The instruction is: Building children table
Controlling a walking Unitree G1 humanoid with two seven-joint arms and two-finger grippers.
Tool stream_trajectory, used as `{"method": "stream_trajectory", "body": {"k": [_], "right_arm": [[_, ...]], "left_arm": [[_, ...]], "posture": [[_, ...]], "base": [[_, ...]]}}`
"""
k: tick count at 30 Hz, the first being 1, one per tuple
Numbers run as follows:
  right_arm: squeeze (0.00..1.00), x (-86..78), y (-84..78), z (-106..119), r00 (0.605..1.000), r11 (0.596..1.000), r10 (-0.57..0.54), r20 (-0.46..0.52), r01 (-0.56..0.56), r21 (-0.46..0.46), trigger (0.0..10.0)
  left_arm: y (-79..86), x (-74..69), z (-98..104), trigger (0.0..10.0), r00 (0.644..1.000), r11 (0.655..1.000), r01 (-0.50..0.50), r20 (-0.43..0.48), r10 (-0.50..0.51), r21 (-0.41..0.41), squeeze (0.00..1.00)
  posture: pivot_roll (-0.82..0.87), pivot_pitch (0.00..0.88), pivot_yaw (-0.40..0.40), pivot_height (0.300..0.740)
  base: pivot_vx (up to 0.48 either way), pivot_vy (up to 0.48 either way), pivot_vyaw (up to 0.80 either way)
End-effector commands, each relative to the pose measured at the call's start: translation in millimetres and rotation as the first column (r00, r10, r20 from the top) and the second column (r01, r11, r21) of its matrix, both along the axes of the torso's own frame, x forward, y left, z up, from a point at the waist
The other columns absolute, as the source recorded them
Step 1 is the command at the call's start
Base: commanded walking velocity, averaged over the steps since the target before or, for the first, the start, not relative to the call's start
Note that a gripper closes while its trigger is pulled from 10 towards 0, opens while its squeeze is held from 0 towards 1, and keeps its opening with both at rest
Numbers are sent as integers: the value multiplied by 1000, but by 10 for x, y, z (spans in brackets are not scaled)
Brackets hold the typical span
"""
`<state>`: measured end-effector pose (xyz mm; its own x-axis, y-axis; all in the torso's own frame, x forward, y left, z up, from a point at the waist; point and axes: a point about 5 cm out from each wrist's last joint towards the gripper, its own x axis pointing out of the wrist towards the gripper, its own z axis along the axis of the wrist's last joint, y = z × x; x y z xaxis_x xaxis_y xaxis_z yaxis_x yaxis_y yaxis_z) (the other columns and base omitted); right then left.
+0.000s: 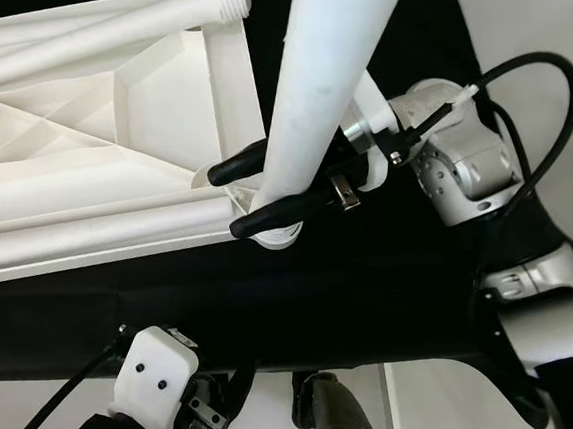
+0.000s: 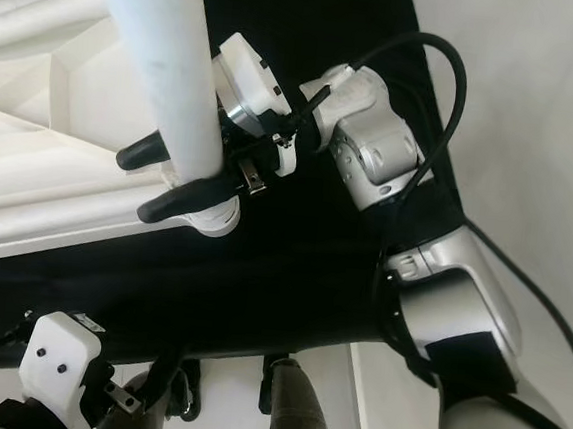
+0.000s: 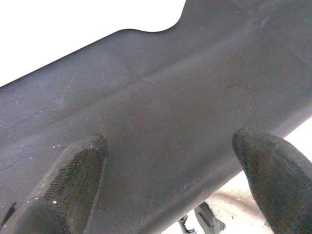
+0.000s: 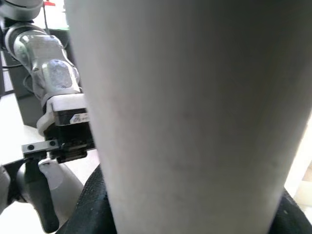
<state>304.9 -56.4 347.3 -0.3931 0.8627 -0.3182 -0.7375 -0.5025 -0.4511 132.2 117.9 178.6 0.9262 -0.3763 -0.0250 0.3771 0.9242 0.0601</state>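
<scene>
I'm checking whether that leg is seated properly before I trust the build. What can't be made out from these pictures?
- Whether the table leg sits in its socket: in the left eye view the right gripper and the leg cover the joint.
- The leg's upper end: cut off by the top edge of both eye views.
- The upturned tabletop: cut off at the left edge.
- Right wrist view: the leg blocks what lies behind it.
- Left gripper: faces black cloth.
</scene>
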Motion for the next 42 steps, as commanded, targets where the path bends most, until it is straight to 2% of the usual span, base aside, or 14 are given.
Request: {"method": "stream_trajectory", "body": {"k": [1,8,9,13,19,26,31,34,42], "right_arm": [[0,18,0,-376,994,985,7,-107,-26,-172,10000],[0,29,36,-367,994,979,16,-108,-38,-200,10000],[0,66,109,-309,991,986,8,-136,-30,-161,10000],[0,142,216,-233,982,994,-13,-188,-7,-106,10000],[0,201,267,-222,977,996,-33,-212,14,-86,10000],[0,202,230,-255,979,997,-29,-201,14,-75,10000],[0,135,149,-290,989,997,-2,-151,-10,-82,10000],[0,4,96,-347,993,987,51,-102,-66,-147,10000],[0,-70,66,-378,991,971,80,-109,-103,-218,10000]], "left_arm": [[1,-52,-56,10000,999,1000,-12,-50,12,1,0],[-1,-58,-58,10000,998,1000,-11,-54,11,0,0],[-4,-56,-59,10000,999,1000,-9,-54,9,0,0],[-9,-47,-60,10000,999,1000,-10,-51,10,0,0],[-9,-27,-55,10000,999,1000,-15,-45,15,0,0],[-14,-12,-52,10000,999,1000,-18,-41,18,-2,0],[-17,-3,-53,10000,999,1000,-17,-40,16,-3,0],[-15,5,-59,10000,999,1000,-14,-41,14,-2,0],[-16,6,-67,10000,999,1000,-16,-42,16,0,0]], "posture": [[83,519,-6,740],[78,518,-5,740],[77,516,-8,740],[74,512,-13,740],[69,510,-17,740],[70,507,-17,740],[70,507,-17,740],[67,500,-9,740],[66,486,-11,740]], "base": [[0,0,0],[0,0,0],[0,0,0],[0,0,0],[0,0,0],[0,0,0],[0,0,0],[0,0,0],[0,0,0]]}}
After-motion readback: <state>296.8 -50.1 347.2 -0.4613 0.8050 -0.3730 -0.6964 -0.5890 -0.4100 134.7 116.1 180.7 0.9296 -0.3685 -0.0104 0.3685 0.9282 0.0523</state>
